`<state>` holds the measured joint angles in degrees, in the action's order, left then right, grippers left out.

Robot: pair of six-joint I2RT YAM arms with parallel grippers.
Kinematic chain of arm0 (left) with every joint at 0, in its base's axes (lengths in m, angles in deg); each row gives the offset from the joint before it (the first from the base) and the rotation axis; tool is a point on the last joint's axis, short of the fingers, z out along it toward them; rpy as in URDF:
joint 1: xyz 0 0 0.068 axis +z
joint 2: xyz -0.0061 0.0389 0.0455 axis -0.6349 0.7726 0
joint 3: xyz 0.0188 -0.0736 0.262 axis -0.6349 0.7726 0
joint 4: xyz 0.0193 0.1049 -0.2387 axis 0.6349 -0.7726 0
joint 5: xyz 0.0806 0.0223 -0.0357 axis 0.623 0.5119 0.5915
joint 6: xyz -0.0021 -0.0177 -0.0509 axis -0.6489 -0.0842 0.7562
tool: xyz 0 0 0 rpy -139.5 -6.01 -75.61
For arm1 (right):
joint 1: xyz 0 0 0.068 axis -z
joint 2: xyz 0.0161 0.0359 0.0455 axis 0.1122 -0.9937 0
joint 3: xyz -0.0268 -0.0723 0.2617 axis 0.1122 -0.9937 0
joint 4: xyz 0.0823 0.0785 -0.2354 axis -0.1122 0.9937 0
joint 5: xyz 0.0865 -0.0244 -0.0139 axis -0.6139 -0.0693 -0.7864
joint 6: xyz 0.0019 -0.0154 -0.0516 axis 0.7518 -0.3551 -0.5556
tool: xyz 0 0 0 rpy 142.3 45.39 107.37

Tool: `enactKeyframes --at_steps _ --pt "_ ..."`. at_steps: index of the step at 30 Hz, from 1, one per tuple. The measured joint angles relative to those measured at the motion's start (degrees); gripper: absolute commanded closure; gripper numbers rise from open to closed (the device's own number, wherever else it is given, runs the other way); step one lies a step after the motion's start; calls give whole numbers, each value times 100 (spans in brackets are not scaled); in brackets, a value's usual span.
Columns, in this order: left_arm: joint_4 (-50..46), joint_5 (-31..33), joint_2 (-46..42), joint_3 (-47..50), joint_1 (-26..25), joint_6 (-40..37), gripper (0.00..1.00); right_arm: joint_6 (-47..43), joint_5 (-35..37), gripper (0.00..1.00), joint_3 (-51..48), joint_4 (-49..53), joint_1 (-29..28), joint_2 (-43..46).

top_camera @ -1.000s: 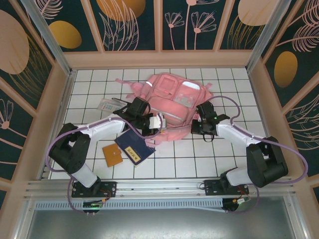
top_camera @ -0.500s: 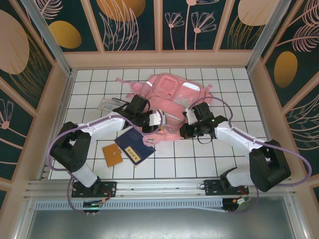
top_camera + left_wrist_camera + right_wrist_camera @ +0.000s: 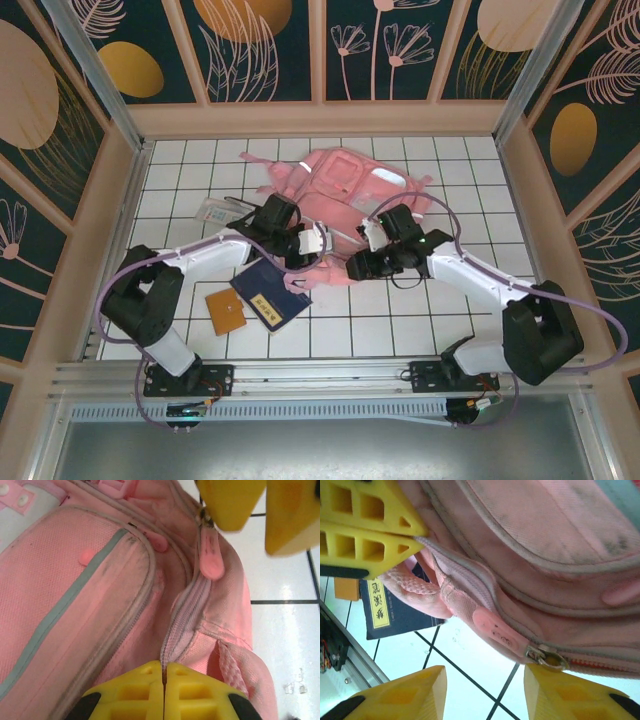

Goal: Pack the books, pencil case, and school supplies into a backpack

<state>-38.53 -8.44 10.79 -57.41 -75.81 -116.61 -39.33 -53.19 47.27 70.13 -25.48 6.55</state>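
Nothing packed: backpack (image 3: pixel 345 185) zipped, book (image 3: pixel 270 300) outside; left gripper (image 3: pixel 163 665) pinches its fabric, right gripper (image 3: pixel 485 680) gapes around the zipper pull (image 3: pixel 492 627).

My right claw (image 3: pixel 358 268) has swung in from the right side of the backpack (image 3: pixel 345 185) and along its near edge, and now sits close to my left claw (image 3: pixel 312 243). Its jaws were pressed together a moment ago and now stand apart, with the pink zipper pull (image 3: pixel 492 627) just off their tips. The backpack's near right corner has been pushed inward.
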Motion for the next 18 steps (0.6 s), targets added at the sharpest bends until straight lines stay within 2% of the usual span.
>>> enactKeyframes --at_steps 1,4,6,9,11,12,13,14,18 --pt "107 146 -90 118 -11 87 66 -42 20 53 2 39 55 81" --pt "289 654 -455 343 -9 426 61 -452 15 51 37 136 330 498" --pt "326 905 -752 315 -2 817 54 -859 -7 50 144 140 535 811" --pt "332 1093 -1213 181 -2 1834 53 -1897 -177 45 317 -39 837 1117" --pt "391 1001 -1473 151 -2 2682 63 -2846 -249 41 289 -177 933 1263" --pt "538 905 -1600 216 -11 3158 62 -3421 -284 38 232 -221 940 1303" --pt "713 859 -1727 343 -76 3569 55 -3998 -323 37 166 -221 940 1309" --pt "837 885 -1871 514 -258 3915 46 -4590 -354 37 90 -199 938 1285" --pt "1036 944 -1906 946 -1659 4450 48 -6605 -538 37 7 39 1025 728"
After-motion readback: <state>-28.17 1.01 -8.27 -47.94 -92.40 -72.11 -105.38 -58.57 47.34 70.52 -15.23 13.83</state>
